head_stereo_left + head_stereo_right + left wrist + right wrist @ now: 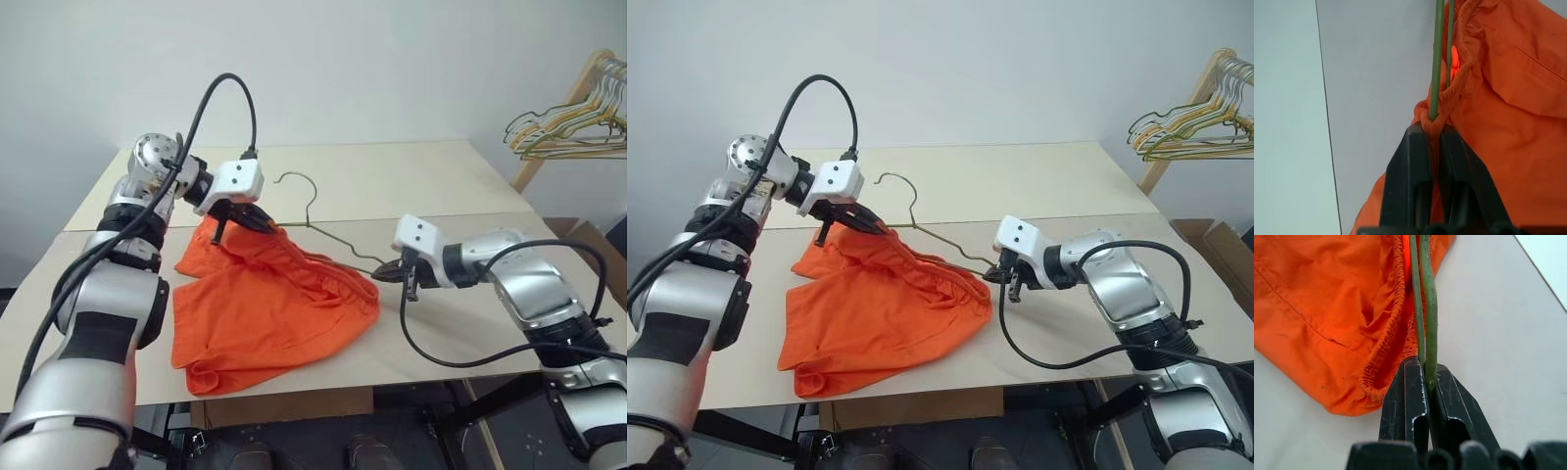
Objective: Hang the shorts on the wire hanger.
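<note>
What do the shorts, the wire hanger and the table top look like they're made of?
The shorts: thin matte woven cloth, judging by soft folds and a gathered elastic waistband. The wire hanger: thin bent wire, likely metal, with a greenish-grey, possibly coated finish. The table: smooth pale board, probably wood or laminate; no grain is clear.

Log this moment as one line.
left end effector: shut on shorts waistband | right end effector: shut on wire hanger | shorts partly threaded on hanger

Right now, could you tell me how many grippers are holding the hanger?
2: the left gripper pinches the hanger with the shorts' waistband at one end; the right gripper clamps the other.
</note>
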